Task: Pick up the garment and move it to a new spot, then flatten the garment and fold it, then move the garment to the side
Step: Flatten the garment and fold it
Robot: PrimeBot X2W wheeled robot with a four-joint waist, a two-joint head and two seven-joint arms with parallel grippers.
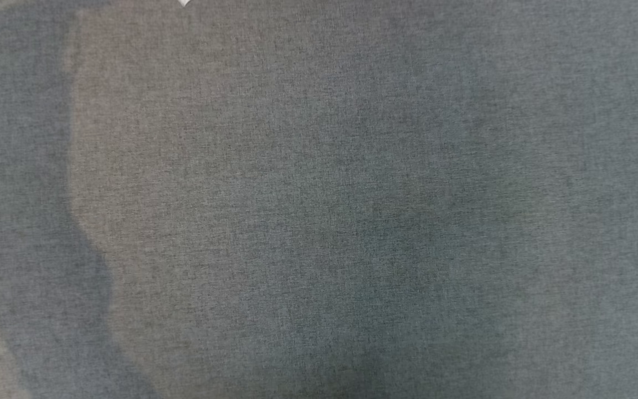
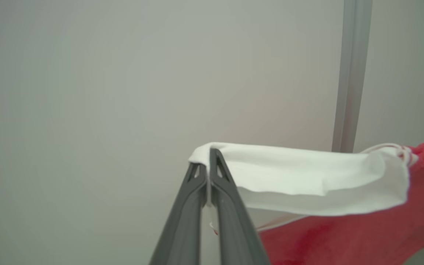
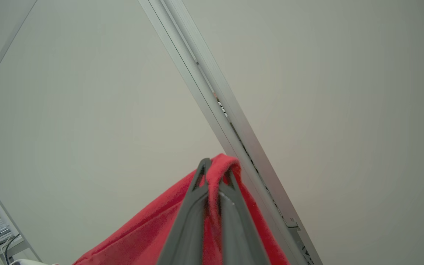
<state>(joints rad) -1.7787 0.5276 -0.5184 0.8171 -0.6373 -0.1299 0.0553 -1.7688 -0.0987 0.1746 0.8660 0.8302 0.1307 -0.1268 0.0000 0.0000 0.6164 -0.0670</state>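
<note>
First, the head view looks onto a grey woven cloth surface crossed by soft shadows. In the left wrist view, against a pale wall and a metal rail, the left gripper is pinched tight on the white part of the red garment, which stretches away rightward. In the right wrist view, the right gripper is clamped on a red fold of it beside a slanting rail.

We find no text, label or number that we can read. Small dark marks on the rail in the right wrist view may be print, but they are too blurred for us to make out.
</note>
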